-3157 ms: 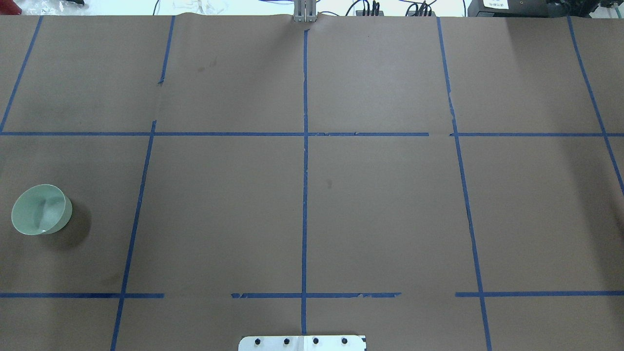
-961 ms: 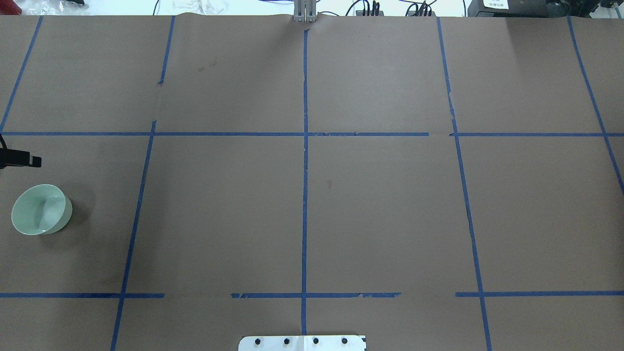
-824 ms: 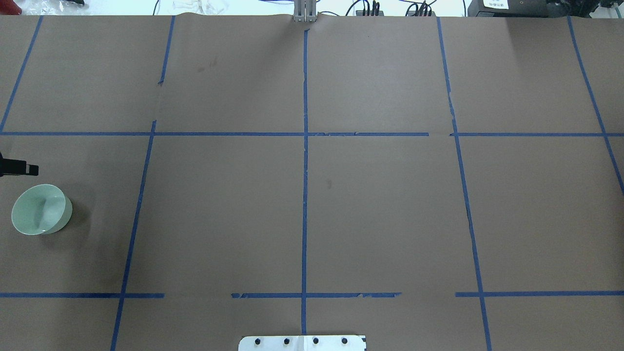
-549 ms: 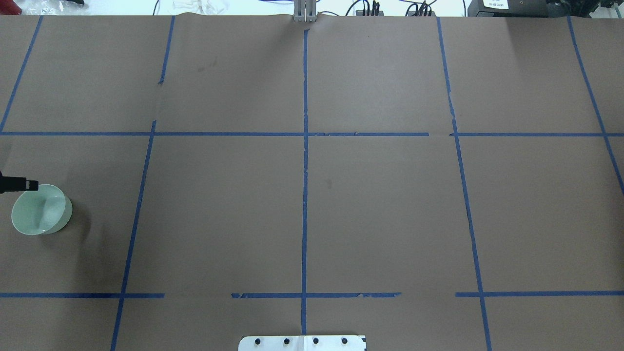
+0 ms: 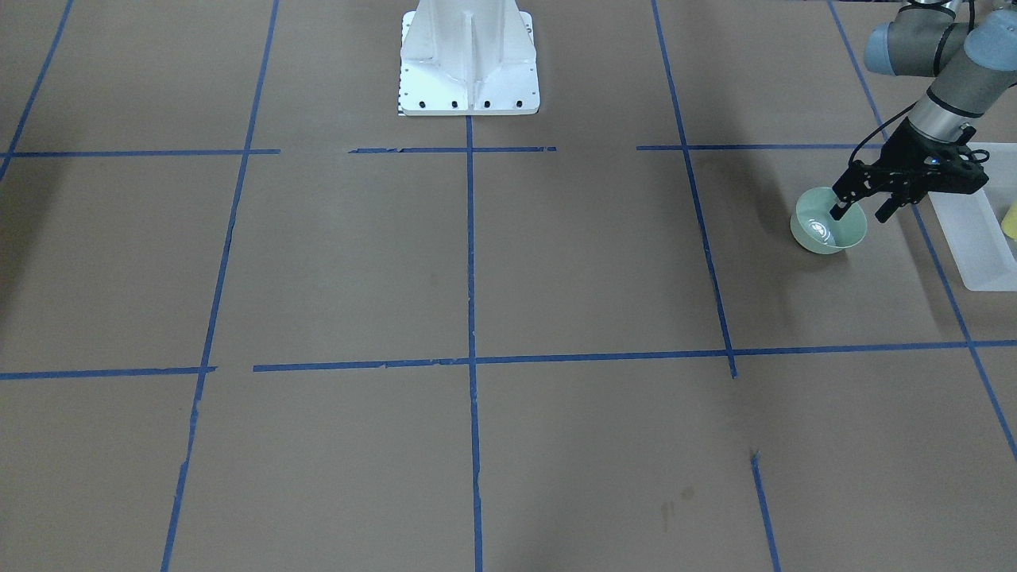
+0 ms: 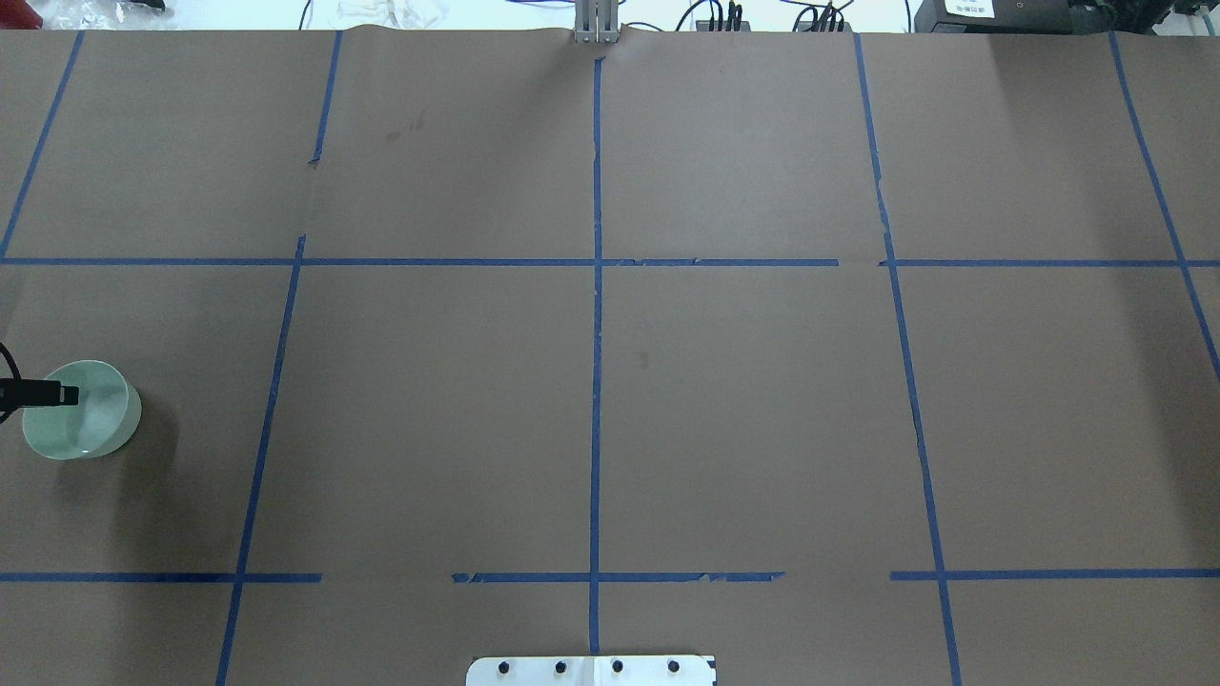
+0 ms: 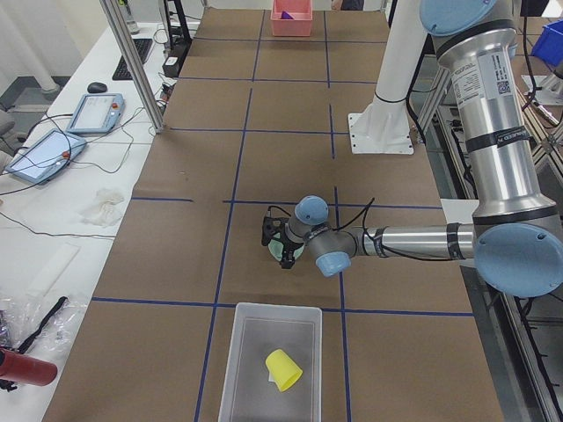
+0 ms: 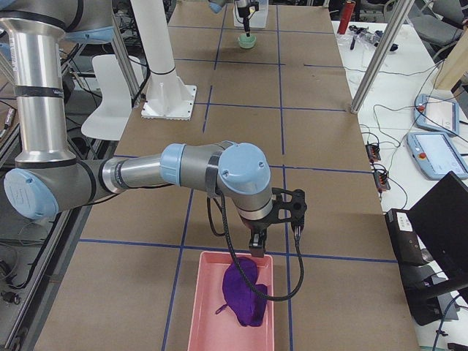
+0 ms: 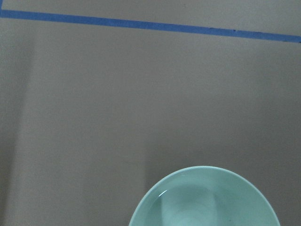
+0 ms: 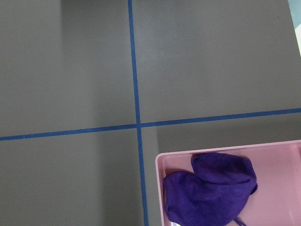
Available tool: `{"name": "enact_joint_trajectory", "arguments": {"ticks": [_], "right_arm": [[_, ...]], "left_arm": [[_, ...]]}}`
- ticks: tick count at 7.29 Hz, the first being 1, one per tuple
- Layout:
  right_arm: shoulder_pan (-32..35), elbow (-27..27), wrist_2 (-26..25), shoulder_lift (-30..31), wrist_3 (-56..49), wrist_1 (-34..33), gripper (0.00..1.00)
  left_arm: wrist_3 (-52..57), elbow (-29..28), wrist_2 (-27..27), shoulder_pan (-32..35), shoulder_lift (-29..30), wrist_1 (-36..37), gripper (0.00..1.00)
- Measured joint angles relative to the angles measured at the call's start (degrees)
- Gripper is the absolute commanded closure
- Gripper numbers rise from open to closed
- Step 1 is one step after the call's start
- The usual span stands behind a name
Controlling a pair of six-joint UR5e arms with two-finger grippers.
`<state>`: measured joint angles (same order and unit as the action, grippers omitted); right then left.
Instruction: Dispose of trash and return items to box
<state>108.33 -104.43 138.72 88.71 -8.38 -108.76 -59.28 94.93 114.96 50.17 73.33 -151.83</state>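
1. Work surface. We see the brown-paper table (image 6: 743, 400), gridded with blue tape, unchanged across the overhead views.

2. Box. The translucent frosted-white rectangular plastic bin (image 7: 236, 352) stands at the table end on the robot's left. The small yellow tapered plastic cup (image 7: 283, 369) already lies inside it, so we judge that item returned.

3. Tray. The pink rectangular plastic tray (image 8: 191, 314) sits at the opposite end and holds a crumpled purple cloth (image 8: 245, 292). We take this to be the disposed trash.

4. Bowl. The pale green round glossy bowl (image 5: 826, 226) stands upright on the paper near the bin, but apart from it. Its position matches all earlier overhead views; it has not been displaced.

5. Left gripper (image 5: 860, 213). Three seconds ago it was absent from the overhead view. Within the last second its black finger (image 6: 57, 393) entered at the edge beyond the bowl and stepped toward it, and it now overlaps the bowl's rim. The front view shows the jaws spread wide, one finger inside the bowl and the other outside the wall on the bin side. Nothing is gripped yet. We judge this a rim-pinch approach; closing, lifting and carrying the bowl to the bin remain.

6. Right gripper (image 8: 276, 238). It hangs well above the tray's near edge. Its jaws are wide open and empty.
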Motion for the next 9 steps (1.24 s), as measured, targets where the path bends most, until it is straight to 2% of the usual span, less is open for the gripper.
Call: {"name": "enact_joint_trajectory", "arguments": {"ticks": [2,3,4,5,8,9], "right_arm": [[-3.46,-4.05,0.58,0.03,5.38,-0.67,0.0],[-5.21,-5.04,0.84,0.02,6.8,-0.72,0.0],[-6.9,-5.74,0.91,0.03,7.46,-0.73,0.0],[-8.55,-6.13,0.86,0.03,7.73,-0.69,0.0],[-12.22,-6.52,0.52,-0.02,9.32,-0.3,0.0],[-13.42,-6.55,0.34,-0.03,9.86,-0.12,0.0]], "left_arm": [[-0.1,-0.99,0.27,-0.62,0.04,-0.11,0.52],[-0.12,-1.35,0.42,-0.79,0.04,-0.08,0.7],[-0.13,-1.79,0.49,-0.97,0.01,-0.02,0.93],[-0.13,-2.22,0.59,-1.13,-0.02,0.07,1.0],[-0.11,-1.81,1.63,-0.92,-0.14,0.46,1.0],[-0.04,-0.96,4.42,-0.56,-0.29,0.52,1.0]]}}
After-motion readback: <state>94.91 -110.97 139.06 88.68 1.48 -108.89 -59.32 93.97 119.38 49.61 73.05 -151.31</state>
